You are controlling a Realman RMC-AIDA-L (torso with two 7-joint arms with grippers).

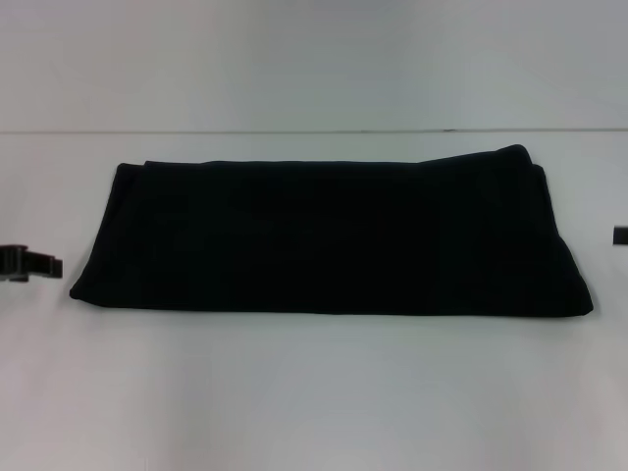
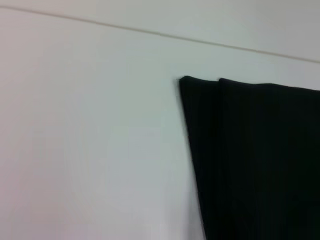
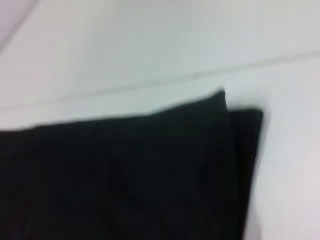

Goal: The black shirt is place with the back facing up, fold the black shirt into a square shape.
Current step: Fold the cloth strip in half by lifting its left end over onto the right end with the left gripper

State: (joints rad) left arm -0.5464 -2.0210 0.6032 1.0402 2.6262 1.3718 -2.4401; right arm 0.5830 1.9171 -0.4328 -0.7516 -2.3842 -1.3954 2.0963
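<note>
The white table (image 1: 314,392) bears the folded black shirt (image 1: 329,235); both edge-parked grippers' openness cannot be told.

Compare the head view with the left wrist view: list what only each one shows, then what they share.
Only the head view shows the whole black shirt folded into a long band, the left pincer at the left edge and a sliver of the right pincer at the right edge, both clear of the cloth. Only the left wrist view shows one shirt corner close up, its layered fold edges stepped. Both show the shirt lying on the white table.
</note>
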